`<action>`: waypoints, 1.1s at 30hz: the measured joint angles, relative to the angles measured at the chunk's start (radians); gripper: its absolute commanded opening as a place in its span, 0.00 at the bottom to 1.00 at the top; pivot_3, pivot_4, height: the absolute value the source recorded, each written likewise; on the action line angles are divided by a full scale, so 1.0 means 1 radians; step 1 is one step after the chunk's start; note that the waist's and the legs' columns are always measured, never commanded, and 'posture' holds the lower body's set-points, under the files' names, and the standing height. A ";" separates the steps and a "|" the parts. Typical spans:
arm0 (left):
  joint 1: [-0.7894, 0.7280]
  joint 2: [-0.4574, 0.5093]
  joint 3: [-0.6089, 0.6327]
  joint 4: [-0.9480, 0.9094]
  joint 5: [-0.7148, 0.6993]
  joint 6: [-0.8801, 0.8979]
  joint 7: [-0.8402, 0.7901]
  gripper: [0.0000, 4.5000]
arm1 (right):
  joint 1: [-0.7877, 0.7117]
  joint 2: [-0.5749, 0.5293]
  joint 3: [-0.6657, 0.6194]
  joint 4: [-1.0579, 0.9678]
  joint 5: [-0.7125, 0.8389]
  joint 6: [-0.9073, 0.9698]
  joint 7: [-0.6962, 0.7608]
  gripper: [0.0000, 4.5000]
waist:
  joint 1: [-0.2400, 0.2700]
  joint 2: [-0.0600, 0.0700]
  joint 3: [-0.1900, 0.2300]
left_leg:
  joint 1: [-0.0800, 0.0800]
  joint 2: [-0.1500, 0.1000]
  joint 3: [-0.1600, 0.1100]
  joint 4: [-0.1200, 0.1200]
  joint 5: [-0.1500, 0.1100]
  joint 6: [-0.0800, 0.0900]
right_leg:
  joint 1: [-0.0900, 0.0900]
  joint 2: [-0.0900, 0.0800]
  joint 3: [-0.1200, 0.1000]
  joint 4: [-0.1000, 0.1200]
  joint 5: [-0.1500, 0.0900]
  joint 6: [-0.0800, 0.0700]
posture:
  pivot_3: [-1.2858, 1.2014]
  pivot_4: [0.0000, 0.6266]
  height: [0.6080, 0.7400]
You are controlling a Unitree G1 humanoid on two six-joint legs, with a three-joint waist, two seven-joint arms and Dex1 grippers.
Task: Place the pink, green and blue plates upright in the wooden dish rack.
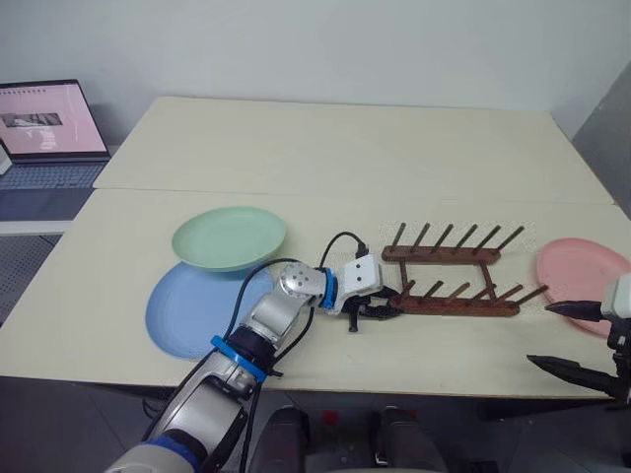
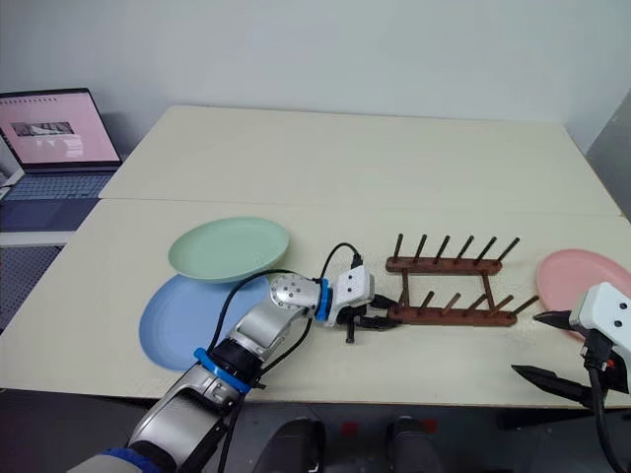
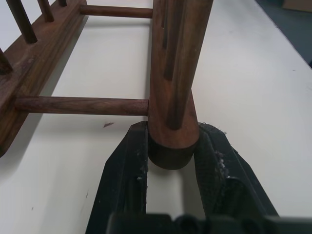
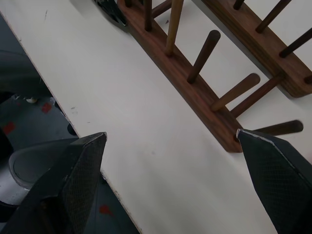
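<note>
Closest to me, the right tool (image 2: 552,345) hangs past the table (image 1: 325,148) edge at about 4 o'clock, fingers spread wide, nothing in them. The left tool (image 1: 380,307) is pinched onto the near rail's end of the wooden dish rack (image 1: 455,281), right at the middle. The rack sits upright, pegs sticking up at a slant. The blue plate (image 1: 182,310) sits at 8 o'clock with the green plate (image 1: 229,236) overlapping its far edge; the pink plate (image 1: 582,271) lies flat at 3 o'clock. My worry: gripping just one end, the rack could swivel or slip out and knock into the pink plate.
</note>
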 measured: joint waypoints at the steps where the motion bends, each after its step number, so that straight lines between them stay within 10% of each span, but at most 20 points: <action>1: -0.016 -0.008 0.000 0.032 0.003 -0.016 -0.003 0.23 | 0.002 0.001 -0.001 -0.001 -0.004 0.000 0.000 1.00 | 0.000 0.000 0.000 | 0.000 0.000 0.000 0.000 0.000 0.000 | 0.000 0.000 0.000 0.000 0.001 0.001 | 0.52 0.24 0.94; 10: -0.108 -0.083 0.008 0.248 0.030 -0.121 0.008 0.23 | 0.014 0.013 -0.003 -0.020 -0.008 0.001 -0.004 1.00 | 0.001 -0.001 0.000 | -0.001 0.000 0.000 0.000 0.000 0.001 | 0.000 0.000 -0.001 -0.002 0.001 0.002 | 0.52 0.24 0.94; 20: -0.087 -0.007 0.049 0.168 0.021 -0.112 -0.016 0.89 | 0.004 0.015 0.016 -0.020 -0.018 -0.008 -0.012 1.00 | -0.005 0.000 0.000 | -0.001 0.001 -0.001 -0.001 0.000 0.001 | 0.000 0.001 -0.001 -0.002 0.001 0.002 | 0.52 0.24 0.94; 26: 0.042 0.190 0.107 -0.183 -0.054 0.060 -0.090 0.80 | -0.043 0.012 0.124 0.021 -0.076 -0.046 -0.062 1.00 | -0.016 0.001 0.000 | 0.000 0.003 -0.003 -0.001 0.000 0.001 | 0.000 0.001 0.000 -0.001 0.001 0.002 | 0.52 0.24 0.94; 33: 0.140 0.255 0.068 -0.463 -0.114 0.223 -0.153 0.34 | -0.125 -0.034 0.273 0.082 -0.130 -0.101 -0.072 0.55 | -0.010 0.001 0.000 | 0.000 0.002 -0.002 0.001 0.000 0.001 | 0.001 -0.002 0.001 -0.001 0.000 0.000 | 0.52 0.24 0.94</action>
